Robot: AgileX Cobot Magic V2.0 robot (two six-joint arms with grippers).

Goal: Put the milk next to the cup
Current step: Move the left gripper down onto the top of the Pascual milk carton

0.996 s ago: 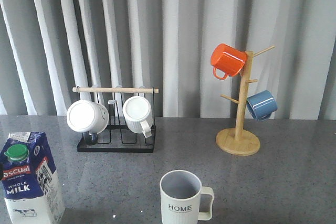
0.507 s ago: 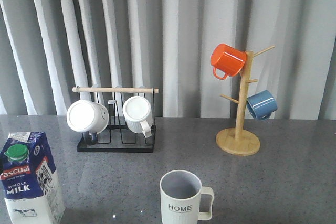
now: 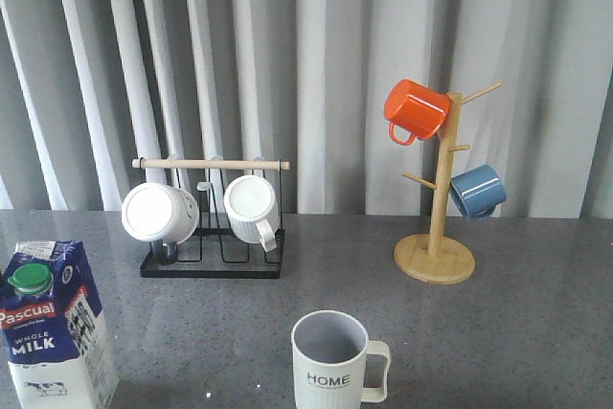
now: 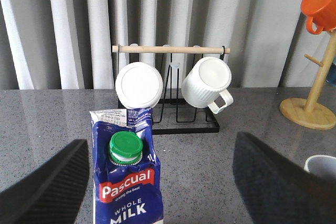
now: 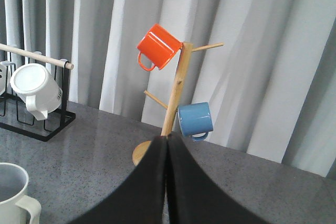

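I read the left pincer [image 4: 157, 182] as spread wide: its two dark fingers [image 4: 47, 187] sit far apart w/ the milk [image 4: 126, 177] standing upright between them, just ahead, not touched on either side. Long axis of the carton is vertical, green cap facing the wrist cam. The right pincer [image 5: 167, 182] is pressed together, holding nothing, aimed toward the wooden mug tree [image 5: 173, 103]. The cup [image 4: 321, 167] lies off to the far side of the left pincer's right finger, well apart from the milk. Judgement: left arm is the nearer one by far; next move is fwd approach, close on the carton walls, then carry sideways toward the cup w/o tipping
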